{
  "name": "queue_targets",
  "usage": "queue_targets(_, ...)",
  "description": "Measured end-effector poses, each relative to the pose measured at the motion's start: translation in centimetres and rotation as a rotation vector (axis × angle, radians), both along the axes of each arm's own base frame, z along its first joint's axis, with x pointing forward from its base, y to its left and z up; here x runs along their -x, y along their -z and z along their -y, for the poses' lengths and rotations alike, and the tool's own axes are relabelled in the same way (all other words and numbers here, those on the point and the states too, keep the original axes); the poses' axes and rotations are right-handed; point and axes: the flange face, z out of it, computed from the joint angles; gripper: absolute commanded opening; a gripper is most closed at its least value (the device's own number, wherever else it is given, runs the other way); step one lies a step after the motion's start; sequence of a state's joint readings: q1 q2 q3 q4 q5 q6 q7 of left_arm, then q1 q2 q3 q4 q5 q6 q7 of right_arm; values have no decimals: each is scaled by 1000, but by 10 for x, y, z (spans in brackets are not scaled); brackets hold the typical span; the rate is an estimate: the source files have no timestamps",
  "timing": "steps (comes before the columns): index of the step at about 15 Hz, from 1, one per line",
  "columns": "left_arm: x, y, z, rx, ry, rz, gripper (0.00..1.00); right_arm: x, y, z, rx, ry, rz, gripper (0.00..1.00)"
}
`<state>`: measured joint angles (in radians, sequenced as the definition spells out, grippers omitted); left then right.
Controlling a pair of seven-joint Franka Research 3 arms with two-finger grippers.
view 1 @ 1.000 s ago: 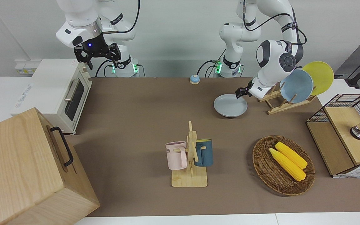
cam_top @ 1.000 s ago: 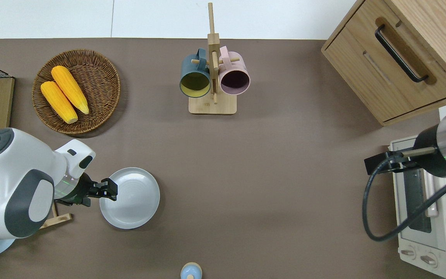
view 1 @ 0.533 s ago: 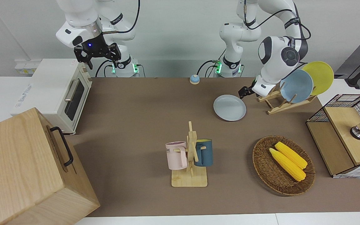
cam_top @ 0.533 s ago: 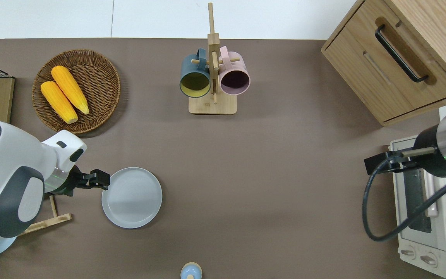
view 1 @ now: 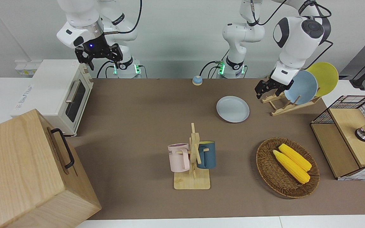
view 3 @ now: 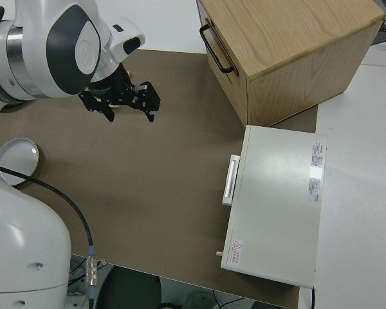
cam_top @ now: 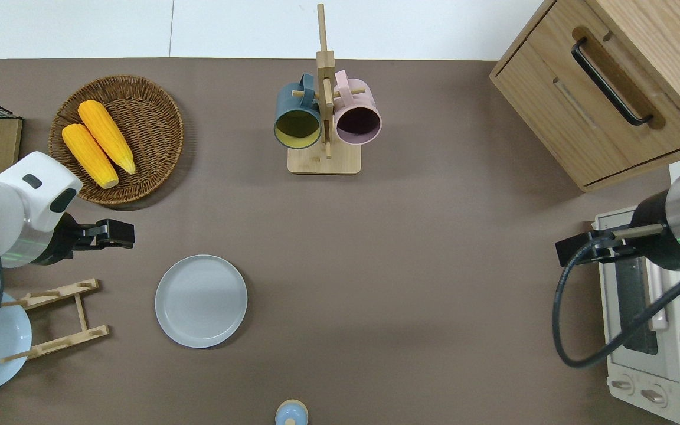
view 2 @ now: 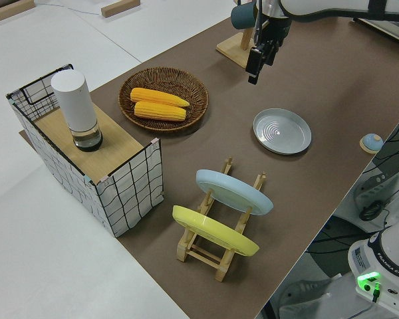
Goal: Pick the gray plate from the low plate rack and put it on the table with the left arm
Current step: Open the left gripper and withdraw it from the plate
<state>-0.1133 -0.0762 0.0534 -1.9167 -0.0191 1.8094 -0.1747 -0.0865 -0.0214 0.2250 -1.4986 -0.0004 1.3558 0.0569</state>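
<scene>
You had the gray plate point(cam_top: 200, 300) lying flat on the tabletop point(cam_top: 411, 265), beside the low plate rack point(cam_top: 59, 319) on the side toward the right arm's end, clear of the pegs and touching nothing else. The rack kept a blue plate point(view 1: 300, 87) and a yellow plate point(view 1: 323, 78) leaning in its slots, the yellow one farther from the left arm's end.

Your left end effector point(cam_top: 114, 233) hung in the air over bare tabletop between the wicker basket point(cam_top: 157, 112) holding two corn cobs point(cam_top: 97, 143) and the gray plate, apart from both. It carried nothing, and its fingers point(view 1: 258, 92) stood spread apart, released.

Your right arm was parked, its end effector point(view 1: 98, 56) empty with the fingers spread.

The mug stand point(cam_top: 323, 118) stood near the middle of the tabletop, farther from the robots than the gray plate, with a pink mug point(view 1: 179, 157) and a dark blue mug point(view 1: 207, 155) hung on it.
</scene>
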Motion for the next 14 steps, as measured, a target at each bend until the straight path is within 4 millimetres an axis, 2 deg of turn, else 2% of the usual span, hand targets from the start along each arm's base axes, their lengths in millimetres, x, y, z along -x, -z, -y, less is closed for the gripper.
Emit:
queue_targets(3,-6,-21,1,3,1,47,998,0,0,0,0,0,0,987)
queue_targets(6,-14,-55,1,6,0,110,1000,0,0,0,0,0,0,987)
queue_targets(7,-15,-60,1,6,0,109,1000,0,0,0,0,0,0,990)
queue_targets(14,-20,-58,1,3,0,86,1000,0,0,0,0,0,0,990)
